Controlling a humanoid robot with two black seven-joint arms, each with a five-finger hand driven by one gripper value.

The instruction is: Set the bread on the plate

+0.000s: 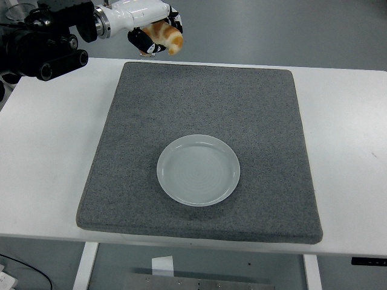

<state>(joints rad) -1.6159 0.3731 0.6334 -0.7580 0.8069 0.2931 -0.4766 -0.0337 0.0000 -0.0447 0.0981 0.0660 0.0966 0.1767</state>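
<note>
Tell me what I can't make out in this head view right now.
- Bread: its inner side is covered by the left hand gripping it.
- Left arm: cut off by the top-left edges.
- Right arm: out of view.
- Table: left and right ends cut off by the frame.

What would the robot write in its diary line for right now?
left hand: shut on golden-brown bread roll, raised above grey felt mat's far-left corner | round pale-grey plate: empty, mid-mat | right hand: not in view
</note>
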